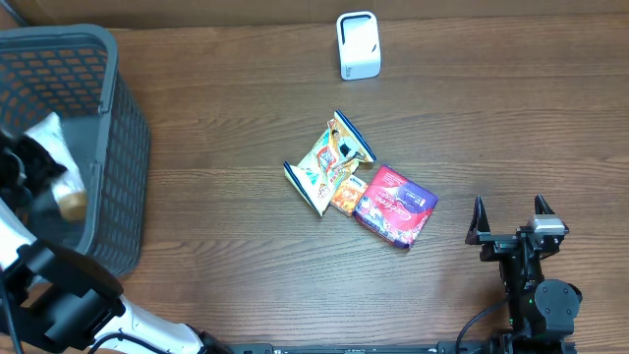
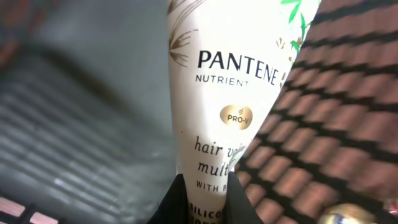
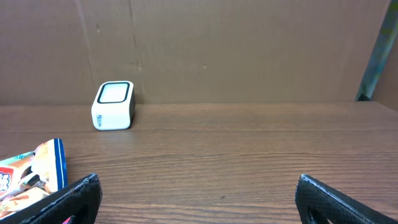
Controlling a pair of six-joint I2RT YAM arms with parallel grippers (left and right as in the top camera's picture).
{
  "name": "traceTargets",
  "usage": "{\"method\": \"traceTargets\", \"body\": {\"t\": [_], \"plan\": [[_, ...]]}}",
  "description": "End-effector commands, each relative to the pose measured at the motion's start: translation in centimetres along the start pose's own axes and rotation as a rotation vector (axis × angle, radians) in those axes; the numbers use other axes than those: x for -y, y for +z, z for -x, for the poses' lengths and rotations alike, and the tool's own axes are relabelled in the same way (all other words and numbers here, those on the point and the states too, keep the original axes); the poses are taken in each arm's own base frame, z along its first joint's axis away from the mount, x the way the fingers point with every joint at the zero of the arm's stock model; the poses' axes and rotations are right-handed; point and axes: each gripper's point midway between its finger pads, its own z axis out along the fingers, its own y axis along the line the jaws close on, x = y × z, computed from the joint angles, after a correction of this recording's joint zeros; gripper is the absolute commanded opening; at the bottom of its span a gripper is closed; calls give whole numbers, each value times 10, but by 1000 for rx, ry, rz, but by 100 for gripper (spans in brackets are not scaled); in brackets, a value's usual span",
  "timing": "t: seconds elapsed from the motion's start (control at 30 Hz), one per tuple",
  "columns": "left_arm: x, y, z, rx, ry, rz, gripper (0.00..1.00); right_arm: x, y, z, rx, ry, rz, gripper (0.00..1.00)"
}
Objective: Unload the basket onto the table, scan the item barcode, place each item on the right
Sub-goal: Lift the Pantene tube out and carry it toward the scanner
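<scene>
Grey basket (image 1: 118,147): far left of counter (image 1: 226,275); we see the Pantene tube (image 2: 217,93) inside it
Left pincer (image 2: 208,202): clenched on Pantene tube's lower end
Snack packets (image 1: 329,162): mid-counter
White scanner (image 1: 358,45): back centre
Right pincer (image 1: 509,211): released, far right

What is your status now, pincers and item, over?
Left pincer shut on Pantene tube, inside basket. Right pincer open, empty, over table. Snack packets mid-table, apart from scanner.
</scene>
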Motion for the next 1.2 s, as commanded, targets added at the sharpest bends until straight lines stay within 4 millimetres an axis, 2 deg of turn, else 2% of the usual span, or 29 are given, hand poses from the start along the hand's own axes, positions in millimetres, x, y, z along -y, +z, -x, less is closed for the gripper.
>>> {"method": "traceTargets", "body": {"t": [0.0, 0.13, 0.27, 0.43, 0.57, 0.7, 0.83, 0.9, 1.0, 1.17], "plan": [[48, -50, 23, 127, 50, -170, 4, 1, 0, -1, 6, 2, -8, 100], [85, -100, 28, 220, 114, -288, 4, 1, 0, -1, 6, 2, -8, 100], [132, -143, 17, 293, 226, -404, 4, 1, 0, -1, 6, 2, -8, 100], [191, -168, -16, 315, 380, -489, 4, 1, 0, -1, 7, 2, -8, 100], [246, -173, -60, 263, 524, -571, 4, 1, 0, -1, 6, 2, -8, 100], [303, -166, -116, 150, 670, -666, 4, 1, 0, -1, 6, 2, -8, 100], [352, -146, -175, 13, 813, -728, 4, 1, 0, -1, 6, 2, -8, 100], [376, -129, -211, -87, 885, -753, 4, 1, 0, -1, 6, 2, -8, 100], [404, -103, -255, -211, 932, -766, 4, 1, 0, -1, 6, 2, -8, 100], [451, -56, -316, -347, 959, -787, 4, 1, 0, -1, 6, 2, -8, 100]]}}
